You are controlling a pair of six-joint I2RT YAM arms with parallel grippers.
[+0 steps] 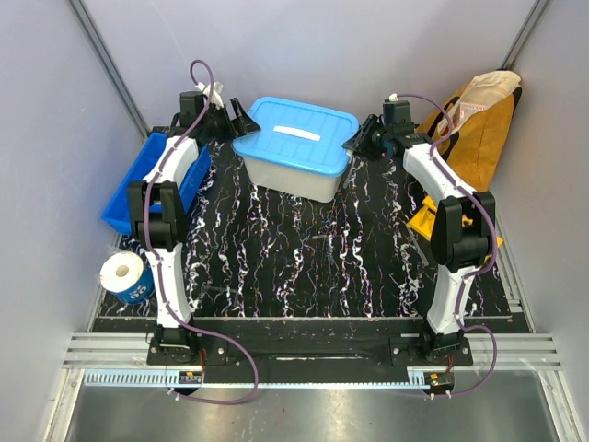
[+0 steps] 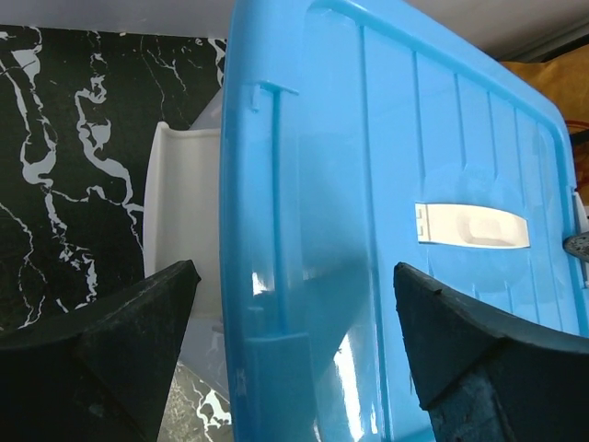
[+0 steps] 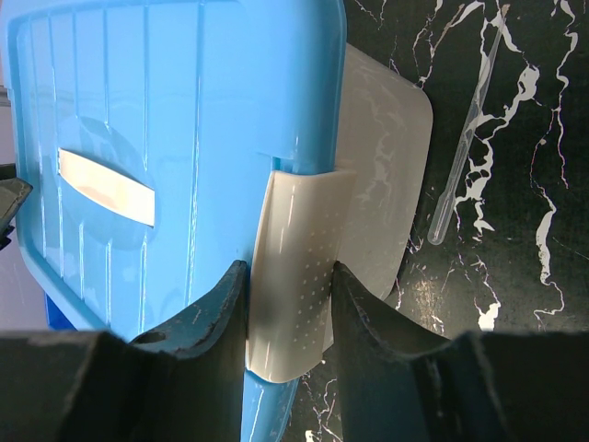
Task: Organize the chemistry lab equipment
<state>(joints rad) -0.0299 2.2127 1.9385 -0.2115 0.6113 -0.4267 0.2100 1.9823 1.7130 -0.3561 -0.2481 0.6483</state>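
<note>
While apparently working to unclip the blue lid (image 3: pixel 166 110) for stowing, pinching the white side latch (image 3: pixel 299 230) in the part-closed right tool (image 3: pixel 290 276); poising the left tool (image 2: pixel 294 272) wide open and empty astride the lid's opposite edge; leaving the transparent pipette (image 3: pixel 465 138) lying on the desk (image 3: pixel 552 184), just beside the tub (image 3: pixel 386 166).

nothing legible: print on the bag (image 1: pixel 479 103) and the roll's blue wrapper (image 1: pixel 138 288) is too small.

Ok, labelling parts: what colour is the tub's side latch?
White latch, clearest in right wrist view.
</note>
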